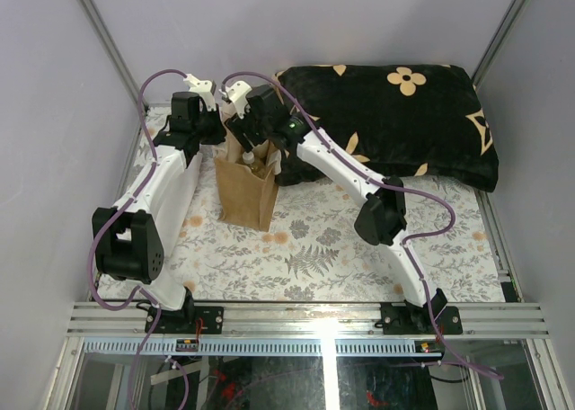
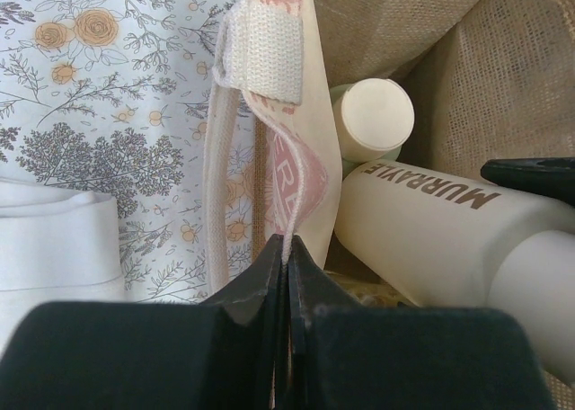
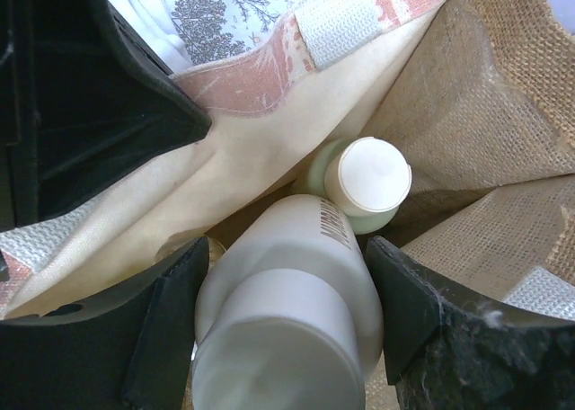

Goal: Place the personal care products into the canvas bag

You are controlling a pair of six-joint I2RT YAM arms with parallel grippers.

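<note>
Cream-beige bottle (image 3: pixel 287 338) in burlap bag (image 3: pixel 503 95), right pincer (image 3: pixel 286 248) straddling it, grip unclear, left pincer (image 2: pixel 287 248) clamping bag rim

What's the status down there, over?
Left gripper shut on rim of bag, holding it open. Right gripper inside bag, clamped on cream bottle. Green bottle already in, beside it. No obstruction seen.
</note>
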